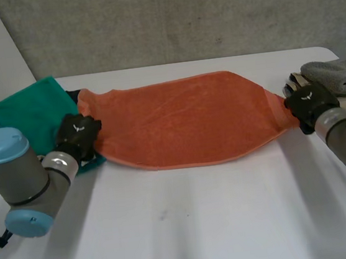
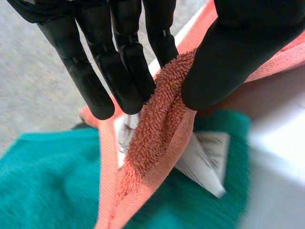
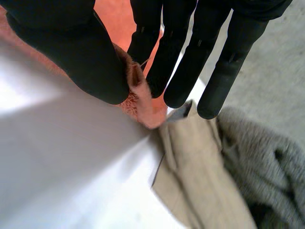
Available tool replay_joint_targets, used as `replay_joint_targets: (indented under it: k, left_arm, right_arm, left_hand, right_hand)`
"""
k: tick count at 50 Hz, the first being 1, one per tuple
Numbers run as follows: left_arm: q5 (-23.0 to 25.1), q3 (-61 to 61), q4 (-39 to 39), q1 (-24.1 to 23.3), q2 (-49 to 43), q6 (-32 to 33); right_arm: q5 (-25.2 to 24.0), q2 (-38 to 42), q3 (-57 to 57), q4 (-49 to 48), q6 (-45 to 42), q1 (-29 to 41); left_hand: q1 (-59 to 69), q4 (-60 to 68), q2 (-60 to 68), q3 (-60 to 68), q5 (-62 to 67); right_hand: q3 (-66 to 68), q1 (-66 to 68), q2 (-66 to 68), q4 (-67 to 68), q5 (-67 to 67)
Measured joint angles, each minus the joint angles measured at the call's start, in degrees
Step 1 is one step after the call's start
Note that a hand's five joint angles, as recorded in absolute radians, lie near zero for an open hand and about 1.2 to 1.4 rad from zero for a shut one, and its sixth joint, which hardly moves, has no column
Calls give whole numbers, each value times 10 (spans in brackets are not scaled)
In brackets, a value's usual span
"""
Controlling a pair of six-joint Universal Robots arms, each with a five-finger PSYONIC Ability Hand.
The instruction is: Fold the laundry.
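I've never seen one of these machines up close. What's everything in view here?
orange towel: one, orange, stretched across the table's middle between both hands
green cloth: one, green, at the table's left end, under the towel's end
label: one, white with print, by the towel's pinched end, over the green cloth
grey cloth: one, grey, fuzzy, at the table's right end
beige cloth: one, beige, beside the grey cloth
table: one, white
left hand: one, black, pinching the towel's left end
right hand: one, black, pinching the towel's right end
arms: two, grey with light-blue caps
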Motion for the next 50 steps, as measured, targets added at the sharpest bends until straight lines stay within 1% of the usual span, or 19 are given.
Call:
replay_joint_targets:
  k: [1, 2, 3, 4, 5, 6, 11, 14, 19, 24, 27, 30, 32, 34, 37, 42, 44, 49, 50]
  left_arm:
    - [4, -3, -1, 2, 0, 3]
    - [12, -6, -2, 5, 0, 6]
    - [22, -8, -3, 10, 0, 8]
    - [25, -8, -4, 12, 0, 9]
    - [37, -10, -5, 18, 0, 11]
    - [49, -11, -6, 24, 0, 12]
    - [86, -18, -12, 45, 5, 14]
    - [113, -28, -17, 69, 13, 15]
    - [133, -31, -19, 95, 19, 15]
    - [147, -24, -19, 109, 15, 19]
    - [152, -18, -18, 113, 9, 24]
    - [155, -11, -18, 115, -2, 29]
    - [155, -4, -19, 115, -10, 33]
    - [153, -2, -24, 114, -11, 36]
    - [152, -5, -32, 112, -4, 37]
    - [149, -38, -93, 107, 80, 35]
    - [148, -59, -131, 106, 131, 34]
    - [144, -99, -225, 106, 232, 33]
    - [141, -110, -256, 106, 259, 33]
  right_arm:
    - [-4, -3, 5, 1, 0, -4]
    - [-9, -6, 12, 1, 1, -8]
    - [-14, -9, 16, 1, 2, -11]
    - [-15, -10, 17, 1, 2, -12]
    - [-19, -12, 20, 0, 5, -14]
    - [-22, -13, 21, -1, 7, -16]
    - [-28, -13, 22, -4, 17, -22]
    - [-29, -13, 23, -5, 22, -30]
    - [-29, -12, 24, -5, 24, -35]
    - [-29, -11, 26, -6, 24, -36]
    - [-29, -11, 28, -6, 23, -35]
    - [-29, -11, 30, -5, 23, -35]
    - [-28, -11, 31, -5, 21, -34]
    - [-26, -12, 33, -4, 19, -35]
    - [-24, -15, 36, -1, 17, -35]
    - [-22, -65, 54, 24, 1, -36]
    - [-23, -95, 64, 45, -13, -39]
    - [-27, -178, 104, 128, -81, -56]
    - [-27, -200, 116, 155, -106, -63]
  left_hand:
    - [-2, -5, 0, -5, -4]
    - [-57, -75, -70, -74, -66]
    - [-152, -164, -157, -161, -154]
    - [-152, -164, -157, -161, -154]
    - [-226, -233, -230, -232, -224]
    - [-243, -260, -254, -255, -252]
    - [-243, -277, -268, -273, -271]
    - [-243, -278, -269, -274, -273]
    - [-243, -278, -269, -274, -272]
    - [-243, -277, -269, -274, -271]
    - [-205, -243, -237, -242, -234]
    - [-35, -78, -64, -78, -72]
    - [11, 1, 9, -1, 4]
    - [14, 28, 33, 26, 25]
    - [14, 31, 35, 28, 25]
    - [14, 31, 36, 29, 25]
    - [14, 31, 36, 29, 25]
    - [14, 31, 36, 29, 25]
    - [14, 31, 36, 29, 25]
  right_hand:
    - [0, 0, 0, 0, 0]
    - [0, 0, 0, 0, 0]
    - [0, 0, 0, 0, 0]
    - [0, 0, 0, 0, 0]
    - [0, 0, 0, 0, 0]
    - [0, 0, 0, 0, 0]
    - [0, 0, 0, 0, 0]
    - [0, 0, 0, 0, 0]
    - [0, 0, 0, 0, 0]
    - [0, 0, 0, 0, 0]
    - [0, 0, 0, 0, 0]
    - [0, 0, 0, 0, 0]
    - [0, 0, 0, 0, 0]
    - [0, 0, 0, 0, 0]
    - [0, 0, 0, 0, 0]
    - [0, 0, 0, 0, 0]
    - [0, 0, 0, 0, 0]
    - [0, 0, 0, 0, 0]
    - [0, 0, 0, 0, 0]
